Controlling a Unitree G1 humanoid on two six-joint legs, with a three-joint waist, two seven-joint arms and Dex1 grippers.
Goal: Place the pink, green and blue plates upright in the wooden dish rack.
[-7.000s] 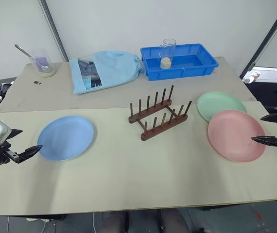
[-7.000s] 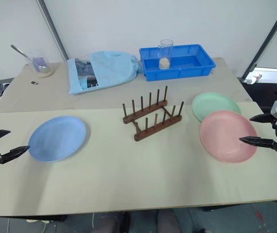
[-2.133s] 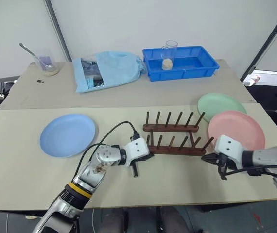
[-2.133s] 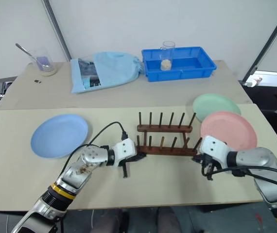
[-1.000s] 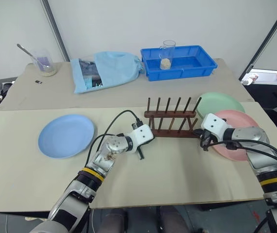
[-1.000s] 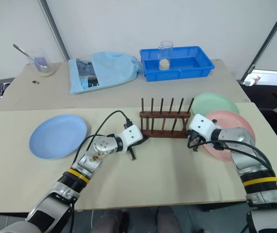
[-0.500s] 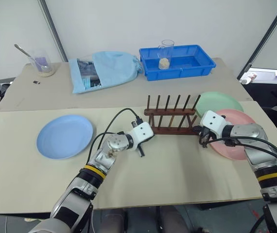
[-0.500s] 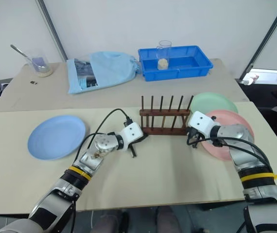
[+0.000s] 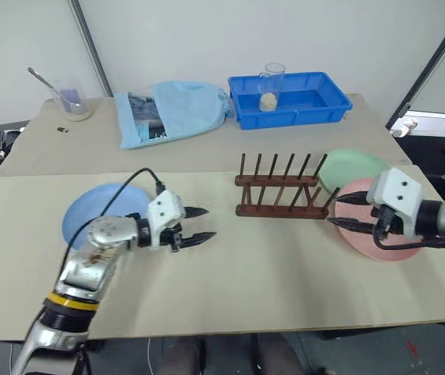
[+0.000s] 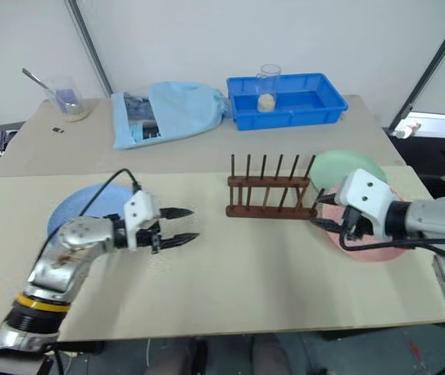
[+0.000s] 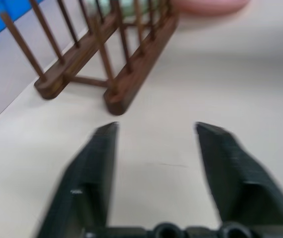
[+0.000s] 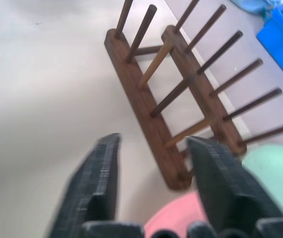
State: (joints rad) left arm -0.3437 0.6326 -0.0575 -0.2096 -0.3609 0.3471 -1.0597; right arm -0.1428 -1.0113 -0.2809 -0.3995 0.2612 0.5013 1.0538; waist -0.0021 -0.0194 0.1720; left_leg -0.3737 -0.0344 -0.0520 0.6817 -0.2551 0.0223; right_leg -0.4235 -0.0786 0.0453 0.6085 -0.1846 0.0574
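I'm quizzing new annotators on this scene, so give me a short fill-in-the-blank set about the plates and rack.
1. The wooden dish rack holds ___ plates.
2. The pink plate partly overlaps the ___ plate.
3. The blue plate lies on the robot's ___ side.

Missing words: no; green; left

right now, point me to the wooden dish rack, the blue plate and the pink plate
wooden dish rack (image 9: pixel 279 209): left eye view, on the near base rail.
blue plate (image 9: pixel 90 207): left eye view, on the bare part left of the arm.
pink plate (image 9: pixel 382 248): left eye view, on the near rim below the right hand.
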